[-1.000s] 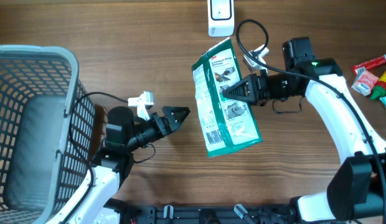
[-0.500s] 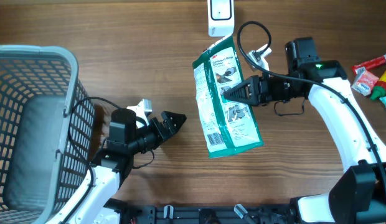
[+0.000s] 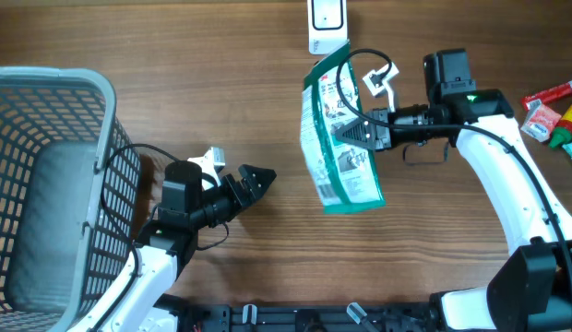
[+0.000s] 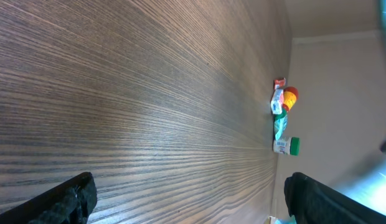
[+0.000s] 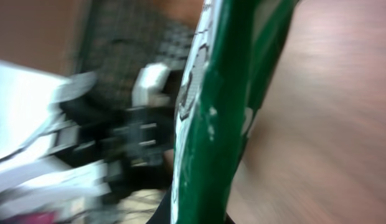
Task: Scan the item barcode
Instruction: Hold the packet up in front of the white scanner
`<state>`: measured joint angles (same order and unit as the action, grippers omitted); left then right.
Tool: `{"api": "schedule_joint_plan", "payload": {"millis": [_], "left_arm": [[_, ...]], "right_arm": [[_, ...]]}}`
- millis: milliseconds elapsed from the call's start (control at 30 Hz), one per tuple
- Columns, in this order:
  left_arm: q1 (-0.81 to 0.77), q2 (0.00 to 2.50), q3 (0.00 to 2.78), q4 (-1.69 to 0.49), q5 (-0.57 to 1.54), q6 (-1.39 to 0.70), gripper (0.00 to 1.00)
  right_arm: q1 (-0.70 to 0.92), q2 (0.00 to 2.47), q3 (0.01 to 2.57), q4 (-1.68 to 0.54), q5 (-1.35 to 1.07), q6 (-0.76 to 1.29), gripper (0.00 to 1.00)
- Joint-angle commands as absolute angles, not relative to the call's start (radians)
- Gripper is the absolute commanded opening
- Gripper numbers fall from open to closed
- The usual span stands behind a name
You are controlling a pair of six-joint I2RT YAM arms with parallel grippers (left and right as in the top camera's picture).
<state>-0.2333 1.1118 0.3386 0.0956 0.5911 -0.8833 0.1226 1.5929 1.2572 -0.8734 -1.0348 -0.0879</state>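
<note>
The item is a flat green and white packet (image 3: 339,138), held up over the table's middle and tilted on edge. My right gripper (image 3: 360,131) is shut on its right side. In the right wrist view the packet (image 5: 211,118) fills the centre as a blurred green edge. The white scanner (image 3: 327,22) sits at the table's far edge, just above the packet's top. My left gripper (image 3: 256,179) hangs open to the lower left of the packet, apart from it; its dark fingertips (image 4: 68,199) frame bare wood in the left wrist view.
A grey mesh basket (image 3: 46,184) stands at the left. Several small packets and tubes (image 3: 554,111) lie at the right edge, also seen as items (image 4: 281,115) in the left wrist view. A black cable (image 3: 369,46) loops near the scanner.
My right gripper has rolled the packet from flat and face-up towards on edge, and shifted it slightly right. The left gripper came down a little, still open.
</note>
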Motion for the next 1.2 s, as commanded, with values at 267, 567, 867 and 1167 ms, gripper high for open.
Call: {"api": "schedule_joint_plan", "payload": {"millis": [267,567,867,1167], "left_arm": [[-0.227,1.105,0.344,0.095,0.569,-0.867,1.0],[-0.227,1.105,0.344,0.095,0.57,-0.867,1.0],[-0.227,1.105,0.344,0.095,0.57,-0.867,1.0],[-0.227,1.105,0.344,0.095,0.57,-0.867,1.0]], "right_arm": [[0.21,1.529,1.483,-0.504,-0.527,-0.276,0.05],[0.379,1.801,1.483,-0.005,-0.037,-0.699,0.05],[0.387,2.211,1.502,0.554,0.06,-0.838,0.05],[0.387,2.26,1.508,0.657,0.062,-0.85,0.05]]}}
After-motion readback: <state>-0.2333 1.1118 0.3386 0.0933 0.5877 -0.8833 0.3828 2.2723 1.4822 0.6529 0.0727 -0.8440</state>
